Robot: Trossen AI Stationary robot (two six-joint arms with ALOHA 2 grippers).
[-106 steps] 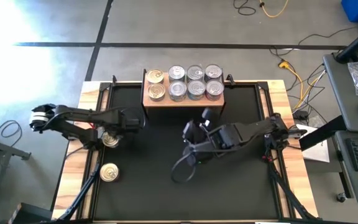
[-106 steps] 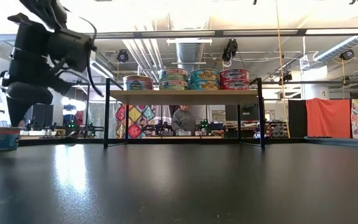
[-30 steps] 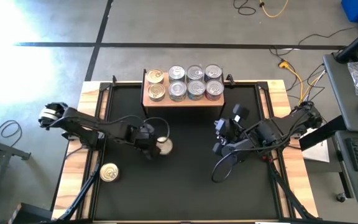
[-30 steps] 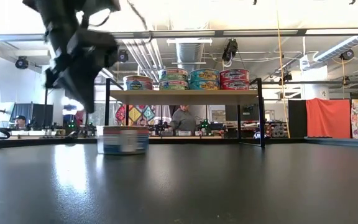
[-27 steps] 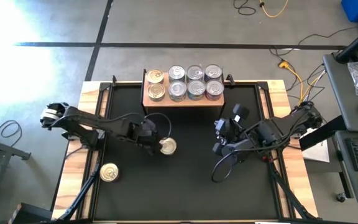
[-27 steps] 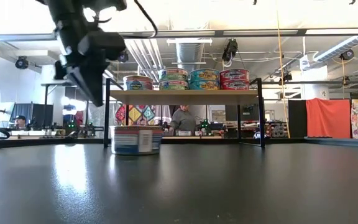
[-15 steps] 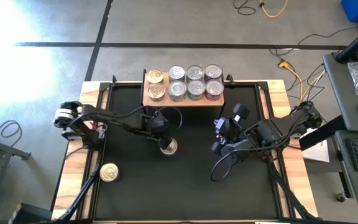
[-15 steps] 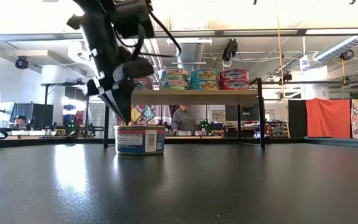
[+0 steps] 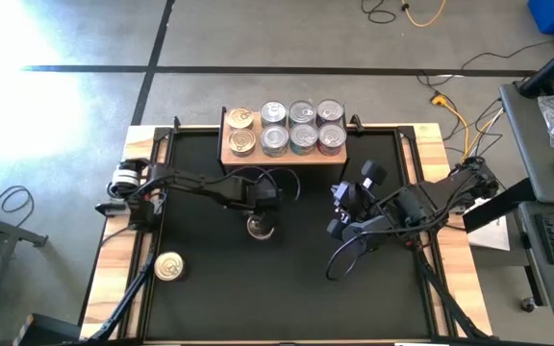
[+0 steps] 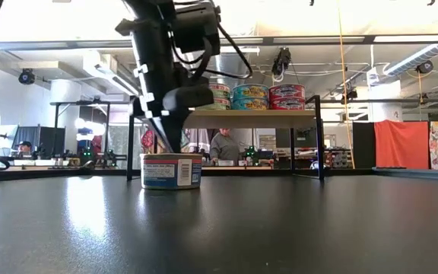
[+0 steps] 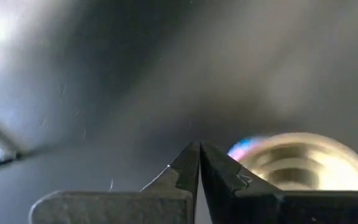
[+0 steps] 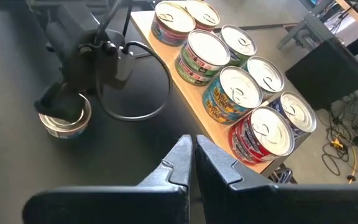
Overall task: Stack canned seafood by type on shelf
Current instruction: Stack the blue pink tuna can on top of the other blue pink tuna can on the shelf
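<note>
A silver-lidded tin with a blue-and-white label (image 9: pixel 261 228) (image 10: pixel 171 170) stands upright on the black table, just near of the shelf. My left gripper (image 9: pixel 262 210) (image 11: pixel 199 145) is shut. It points down at the far part of this tin's lid (image 10: pixel 166 155). The light-wood shelf (image 9: pixel 284 155) carries several tins (image 12: pixel 241 93), two gold-lidded at its left end (image 9: pixel 241 131), some stacked two high. My right gripper (image 12: pixel 191 140) (image 9: pixel 336 213) is shut and hovers right of the tin, touching nothing. My left gripper comes from above with shut fingertips (image 10: pixel 167 146) right at the tin's top (image 12: pixel 73 118), near its far rim. I cannot tell whether they touch the lid or stop just above it. The tin stands flat on the table.
A gold-lidded tin (image 9: pixel 168 266) stands alone near the table's left edge. Cables loop from both arms over the table (image 9: pixel 354 252). Black frame posts (image 10: pixel 130 137) hold the shelf. Bare black tabletop (image 9: pixel 287 298) lies toward the near edge.
My left gripper swung from the tin's left side toward the table's right and far edge. It now stands over the tin's far rim. The tin slid a long way to the right along the table, then stopped.
</note>
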